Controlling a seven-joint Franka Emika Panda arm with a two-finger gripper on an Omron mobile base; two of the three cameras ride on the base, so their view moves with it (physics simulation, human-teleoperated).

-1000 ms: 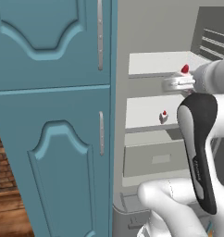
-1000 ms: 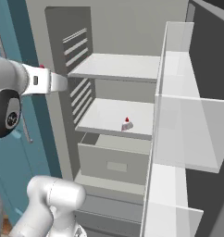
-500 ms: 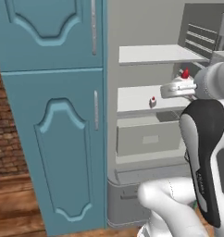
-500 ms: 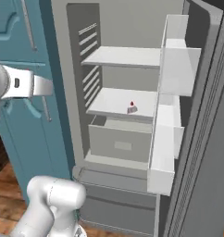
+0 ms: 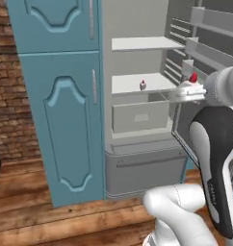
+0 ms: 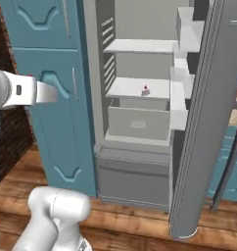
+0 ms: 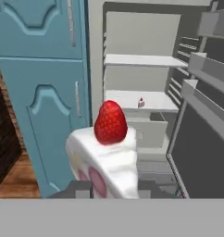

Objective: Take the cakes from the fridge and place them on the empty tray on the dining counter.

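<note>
White and pink, one cake wedge (image 7: 107,159) is sitting clamped in the pincer (image 5: 191,90), its red topping (image 7: 110,123) pointing up, so the piece is being carried level rather than tipped. In the hand view the wedge is looming right in front of the camera, with the dark finger tips (image 7: 79,189) pressing it low at the sides; that low hold is probably what is keeping the soft top and the fruit untouched. Seen from the left base camera, the pincer is hanging outside the fridge (image 5: 137,110), just in front of the open door's shelves (image 5: 205,43), clear of the compartment.

The second cake (image 6: 145,90) is waiting on the middle white shelf (image 6: 137,87), above the drawer (image 6: 138,123) and well apart from the carried one. The fridge door (image 6: 208,112) is standing wide open, which is leaving room for another reach inside.

I judge the job is about a quarter through: one wedge is out and gripped, neither is on the tray yet, and the drive to the dining tabletop is coming next. A jolt on the way could shake the wedge loose.
</note>
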